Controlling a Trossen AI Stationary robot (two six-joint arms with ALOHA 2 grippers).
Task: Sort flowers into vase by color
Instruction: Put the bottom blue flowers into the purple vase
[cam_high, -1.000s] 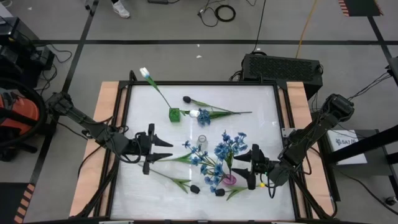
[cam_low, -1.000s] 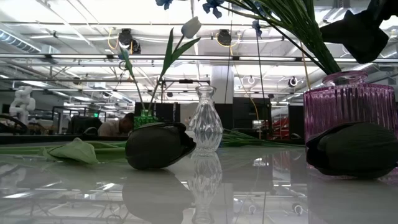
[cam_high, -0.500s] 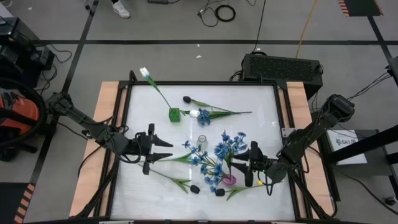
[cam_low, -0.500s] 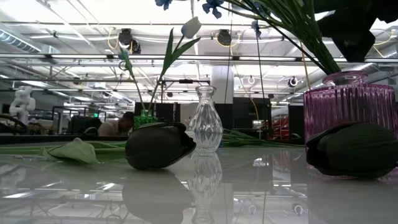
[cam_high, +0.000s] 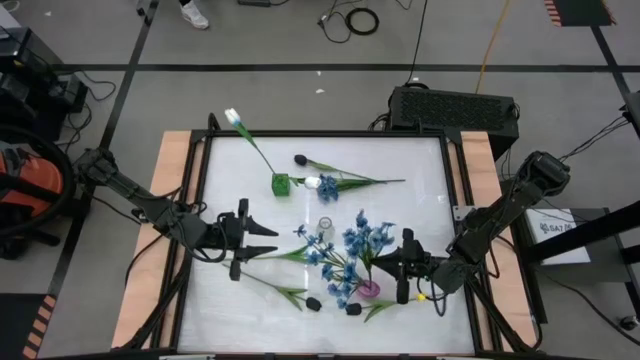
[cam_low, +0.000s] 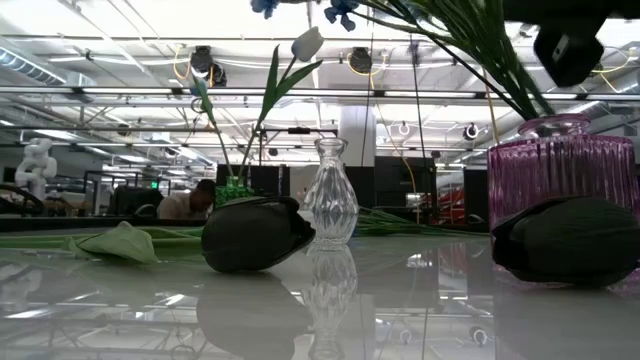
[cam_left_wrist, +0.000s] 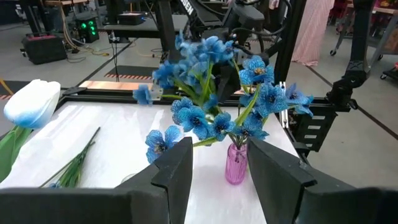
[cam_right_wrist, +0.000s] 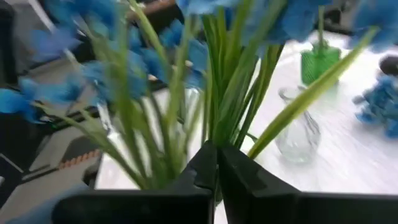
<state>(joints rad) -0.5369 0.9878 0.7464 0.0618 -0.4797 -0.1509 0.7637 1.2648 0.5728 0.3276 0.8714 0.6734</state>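
1. Right gripper (cam_high: 403, 279) sits just beside the pink vase (cam_high: 369, 289), fingers (cam_right_wrist: 206, 163) pressed together. In the right wrist view the green stems rise right at the fingertips; can't tell whether a stem is pinched between them.
2. Blue flowers (cam_high: 352, 248) stand in the pink vase near the bench's (cam_high: 420, 170) right front. Same bunch shows in the left wrist view (cam_left_wrist: 217, 99).
3. Left gripper (cam_high: 240, 239) waits over the left half of the bench, fingers (cam_left_wrist: 177, 171) partly apart, holding nothing.
4. Clear glass vase (cam_high: 324, 226) stands mid-bench, empty, between the two grippers.
5. Green vase (cam_high: 281, 183) stands toward the back left with one white tulip (cam_high: 233, 117) in it, its stem leaning out past the bench edge.
6. Loose on the bench: a black tulip bud (cam_high: 313, 303) with stem at front, another (cam_high: 353, 309) beside the pink vase, one more (cam_high: 299, 158) at the back.
7. Another white tulip (cam_high: 312, 182) and a small blue spray (cam_high: 328, 186) lie beside the green vase.
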